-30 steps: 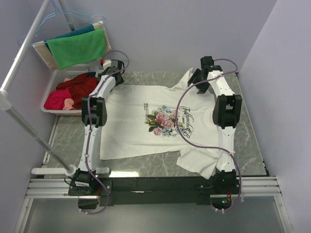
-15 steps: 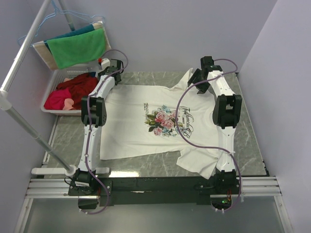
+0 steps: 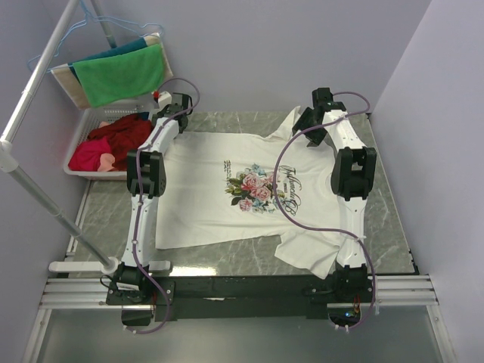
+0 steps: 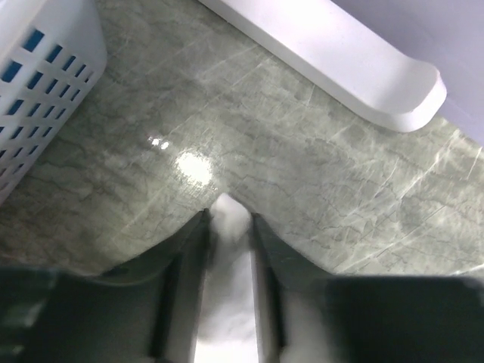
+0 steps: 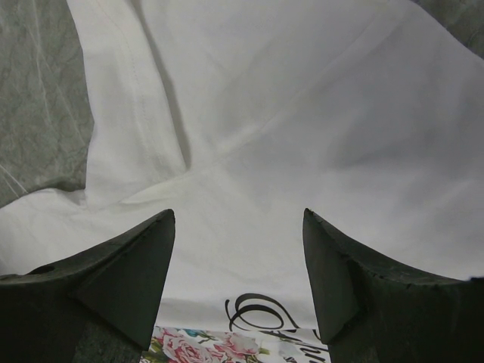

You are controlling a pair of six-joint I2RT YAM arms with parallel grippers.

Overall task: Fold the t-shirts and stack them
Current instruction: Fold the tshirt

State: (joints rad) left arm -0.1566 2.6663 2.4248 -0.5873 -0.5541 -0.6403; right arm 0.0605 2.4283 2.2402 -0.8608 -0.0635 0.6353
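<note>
Table with t-shirt; basket of clothes

We find no text that can be read. The t-shirt bears dark script beside its floral print, and small printed lines. All are too small to make out. The right wrist view shows only part of the script.

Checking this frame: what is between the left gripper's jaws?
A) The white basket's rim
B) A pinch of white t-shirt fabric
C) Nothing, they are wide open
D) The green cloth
B: in the left wrist view the left gripper has its jaws drawn close on a tip of white fabric from the t-shirt, just above the marbled table.
</note>
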